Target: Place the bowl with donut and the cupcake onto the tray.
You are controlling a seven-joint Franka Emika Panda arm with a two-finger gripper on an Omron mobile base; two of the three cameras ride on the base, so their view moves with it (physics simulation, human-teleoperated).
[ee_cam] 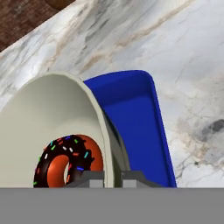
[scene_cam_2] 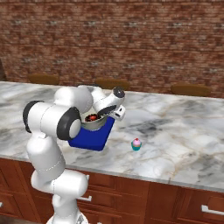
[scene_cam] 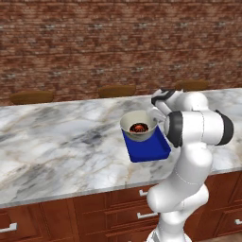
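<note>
While the arm reached over the marble surface (scene_cam: 56, 142), the scene stood as follows, left to right.

Bowl: the bowl (scene_cam: 138, 126) sat over the far part of the tray, its rim between the pincer's two finger tips; whether its base rested on the tray or hung just above could not be told.

Donut: the donut (ee_cam: 68, 161) lay inside the bowl, against its lower wall.

Tray: the tray (scene_cam: 147, 147) lay flat on the surface near its front edge, its near part bare.

Pincer: the pincer (ee_cam: 113, 178) was nearly closed, one tip inside the bowl and one outside, pinching the wall.

Cupcake: the cupcake (scene_cam_2: 136, 144) stood upright on the surface, to the right of the tray and apart from it.

Progress: judged about halfway; the bowl's release and the whole cupcake move remained.
</note>
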